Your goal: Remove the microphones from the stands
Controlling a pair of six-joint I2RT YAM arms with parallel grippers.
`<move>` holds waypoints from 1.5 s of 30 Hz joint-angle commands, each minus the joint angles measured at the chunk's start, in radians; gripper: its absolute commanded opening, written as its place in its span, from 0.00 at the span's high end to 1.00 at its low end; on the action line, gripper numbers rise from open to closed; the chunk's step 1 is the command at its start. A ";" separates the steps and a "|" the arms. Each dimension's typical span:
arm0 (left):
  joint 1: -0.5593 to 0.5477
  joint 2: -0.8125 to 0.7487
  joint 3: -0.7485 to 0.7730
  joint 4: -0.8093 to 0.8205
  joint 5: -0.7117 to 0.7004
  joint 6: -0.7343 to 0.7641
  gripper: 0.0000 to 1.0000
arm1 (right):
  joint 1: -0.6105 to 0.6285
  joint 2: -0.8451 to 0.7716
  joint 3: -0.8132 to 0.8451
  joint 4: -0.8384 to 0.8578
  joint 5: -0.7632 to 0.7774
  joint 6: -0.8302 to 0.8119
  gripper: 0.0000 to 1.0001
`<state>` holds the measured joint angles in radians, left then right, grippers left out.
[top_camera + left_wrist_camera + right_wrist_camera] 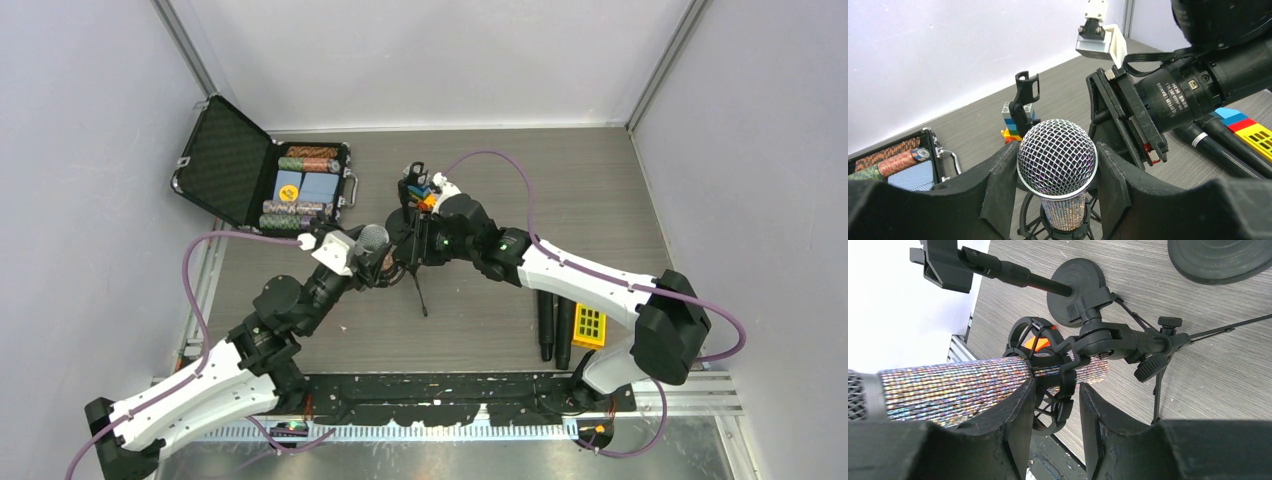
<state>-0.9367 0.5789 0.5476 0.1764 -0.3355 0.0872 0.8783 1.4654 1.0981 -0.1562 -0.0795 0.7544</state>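
1. Across the grey wood-grain counter (560, 180), both arms reach in and meet at the middle: the left arm (200, 385) comes from the near left, the right arm (590, 280) from the near right.
2. At the far left lies an open poker chip case (240, 165), its lid propped up and rows of chips inside.
3. Mid-counter stands a black tripod stand (418, 285) with thin legs splayed. Its shock mount (1048, 375) carries the microphone.
4. Behind it is a second stand on a round base (1075, 287), topped by an empty clip (1024, 100).
5. The glittery microphone (1057, 155) sits in the shock mount, not yet out of it. Its body runs through the ring and its mesh head points toward the left arm.
6. The left pincer (1057, 167) is closed on the microphone's mesh head, one black finger pressed against each side.
7. The right pincer (1055, 405) is narrowed around the shock mount ring, gripping it where the microphone body passes through.
8. Two spare black microphones (548, 325) lie side by side near the right arm's base.
9. A yellow block (590, 325) rests just beside them, on their right.
10. Some coloured toy bricks (1010, 125) are stacked at the foot of the second stand.
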 commanded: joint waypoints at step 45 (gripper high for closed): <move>-0.001 -0.006 0.185 0.093 -0.134 0.103 0.97 | -0.034 0.003 -0.057 -0.061 0.031 -0.031 0.58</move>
<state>-0.9428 0.5774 0.6598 0.1890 -0.4339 0.1379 0.8532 1.4597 1.0637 -0.1143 -0.0879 0.7597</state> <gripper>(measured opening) 0.535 0.421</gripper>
